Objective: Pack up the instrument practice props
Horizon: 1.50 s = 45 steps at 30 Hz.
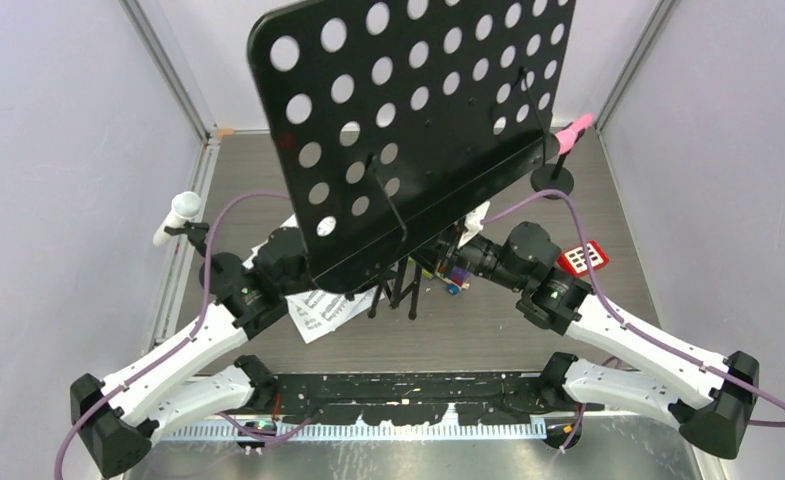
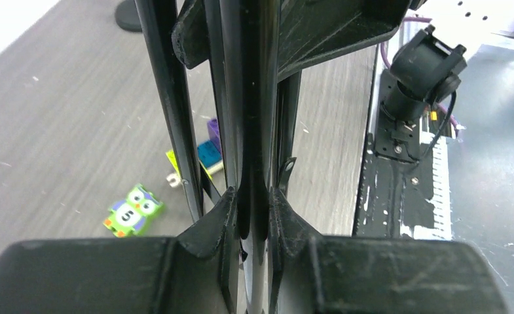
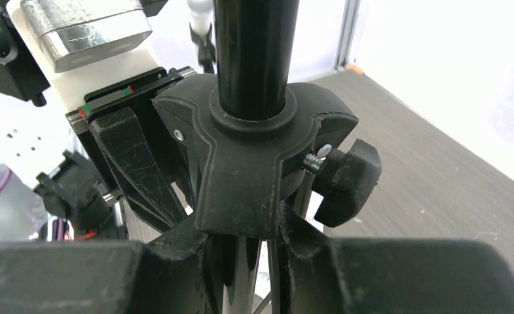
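the black perforated music desk [image 1: 438, 180] is held up off the table between the two arms, tilted and filling the upper middle of the overhead view. the left gripper [image 2: 253, 212] is clamped on the centre pole [image 2: 254, 98], a finger pressed to each side. the right gripper [image 3: 246, 252] is clenched round the same pole just under the leg collar [image 3: 251, 150], whose thumbscrew knob [image 3: 346, 180] sticks out to one side. the two grippers face each other across the pole, close together.

around it, white sheet-music pages [image 1: 323, 312] lie on the table [image 1: 488, 320] just beside the legs and the left wrist. colourful toy blocks [image 2: 209, 147] sit below the legs, purple and teal ones close to the pole. a green owl block [image 2: 135, 210] marked 5 lies a little apart from them. a small red keypad [image 1: 583, 258] lies just beside the right arm's wrist. the pink microphone [image 1: 575, 130] is up on its round-based mount [image 1: 553, 180] at the far right. the white microphone [image 1: 180, 212] is held in a clip by the left wall.

from above, the desk hides both sets of fingers, most of the legs and part of the pages. the white microphone's base cannot be made out behind the left arm. in both wrist views the pole runs out of frame at the top and behind the fingers below, and the legs' feet are hard to make out.
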Each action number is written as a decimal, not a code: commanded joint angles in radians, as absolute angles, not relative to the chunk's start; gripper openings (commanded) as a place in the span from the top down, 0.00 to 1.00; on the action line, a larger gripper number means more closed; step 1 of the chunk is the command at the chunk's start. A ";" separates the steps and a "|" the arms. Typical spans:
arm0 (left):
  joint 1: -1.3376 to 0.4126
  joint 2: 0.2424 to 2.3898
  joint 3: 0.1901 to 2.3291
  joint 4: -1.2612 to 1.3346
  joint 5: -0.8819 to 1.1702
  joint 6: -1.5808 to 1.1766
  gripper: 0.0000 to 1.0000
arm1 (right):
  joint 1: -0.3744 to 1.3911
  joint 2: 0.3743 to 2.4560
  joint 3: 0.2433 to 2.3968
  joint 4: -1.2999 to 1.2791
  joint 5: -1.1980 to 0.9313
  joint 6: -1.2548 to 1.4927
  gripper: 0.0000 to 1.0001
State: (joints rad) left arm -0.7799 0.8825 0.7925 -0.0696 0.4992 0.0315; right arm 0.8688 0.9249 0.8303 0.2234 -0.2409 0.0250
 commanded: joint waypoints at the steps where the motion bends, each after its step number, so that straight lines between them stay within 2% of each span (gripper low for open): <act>1: -0.796 0.841 0.668 0.153 0.552 -0.055 1.00 | 0.910 0.861 0.797 0.433 -0.161 -0.045 0.99; 12: -0.830 1.028 0.593 0.400 0.540 -0.008 1.00 | 0.919 0.744 0.550 0.529 -0.144 -0.153 0.99; 29: -0.836 1.275 0.591 0.661 0.535 -0.012 1.00 | 0.919 0.667 0.565 0.301 -0.086 -0.288 0.99; 32: -0.837 1.271 0.565 0.679 0.520 -0.023 1.00 | 0.919 0.648 0.536 0.303 -0.069 -0.265 0.86; 35: -0.836 1.262 0.548 0.681 0.496 -0.029 1.00 | 0.919 0.621 0.510 0.319 -0.037 -0.244 0.69; 39: -0.836 1.252 0.559 0.644 0.462 -0.028 1.00 | 0.919 0.590 0.502 0.288 -0.008 -0.216 0.60; 45: -0.836 1.247 0.572 0.620 0.439 -0.024 1.00 | 0.918 0.524 0.486 0.210 0.039 -0.184 0.53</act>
State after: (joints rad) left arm -0.8448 1.2552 0.5587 0.6342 0.4995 -0.0235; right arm 0.9127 0.5697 0.4931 0.2146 -0.0093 -0.2031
